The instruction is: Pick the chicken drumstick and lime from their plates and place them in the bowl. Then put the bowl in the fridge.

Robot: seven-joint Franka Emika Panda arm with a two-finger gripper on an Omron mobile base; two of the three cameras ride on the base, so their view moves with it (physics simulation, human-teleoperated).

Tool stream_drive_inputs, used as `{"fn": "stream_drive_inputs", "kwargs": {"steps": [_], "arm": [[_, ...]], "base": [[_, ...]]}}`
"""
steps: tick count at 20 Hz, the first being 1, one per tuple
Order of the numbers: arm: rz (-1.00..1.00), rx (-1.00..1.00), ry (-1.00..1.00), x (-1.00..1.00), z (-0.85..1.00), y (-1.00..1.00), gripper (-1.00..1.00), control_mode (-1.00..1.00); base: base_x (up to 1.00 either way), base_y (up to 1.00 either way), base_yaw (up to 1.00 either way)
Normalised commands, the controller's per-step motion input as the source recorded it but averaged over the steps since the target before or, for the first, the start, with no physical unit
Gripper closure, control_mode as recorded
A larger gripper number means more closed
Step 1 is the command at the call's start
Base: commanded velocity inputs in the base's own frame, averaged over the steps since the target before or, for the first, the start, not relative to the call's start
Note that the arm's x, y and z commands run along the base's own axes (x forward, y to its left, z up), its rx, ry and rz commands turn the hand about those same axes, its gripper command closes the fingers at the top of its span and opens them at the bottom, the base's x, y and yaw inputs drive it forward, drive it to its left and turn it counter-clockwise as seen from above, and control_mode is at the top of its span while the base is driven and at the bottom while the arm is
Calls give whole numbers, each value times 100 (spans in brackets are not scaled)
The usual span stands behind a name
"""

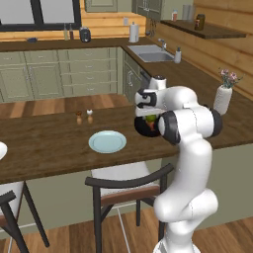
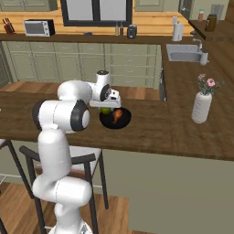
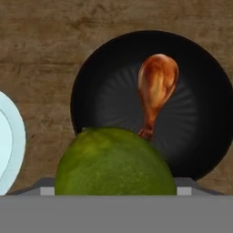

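So the drumstick [image 3: 155,88] is already laid in the black bowl [image 3: 100,98] on the tabletop [image 3: 41,59], the lime [image 3: 114,163] is held between wide-spread fingers just over the bowl's rim, not dropped yet, and the fridge run is still left.

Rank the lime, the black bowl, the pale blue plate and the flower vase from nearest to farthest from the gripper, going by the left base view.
1. lime, right at the gripper
2. black bowl, just beneath
3. pale blue plate, to the left on the counter
4. flower vase, far right
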Motion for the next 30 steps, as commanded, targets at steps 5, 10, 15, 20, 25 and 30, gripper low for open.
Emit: {"fn": "stream_drive_inputs", "kwargs": {"steps": [5,10,15,20,25,30], "arm": [[-11,-11,-1,26,-35,-9,100,-100],[-6,0,0,8,-22,-21,100,-100],[0,0,0,4,-28,0,-100,-100],[0,0,0,0,0,0,-100,-100],[0,0,0,2,0,-3,-100,-100],[-3,1,0,-4,2,-21,-100,-100]], "base": [[0,0,0],[0,0,0],[0,0,0],[0,0,0],[0,0,0],[0,0,0]]}}
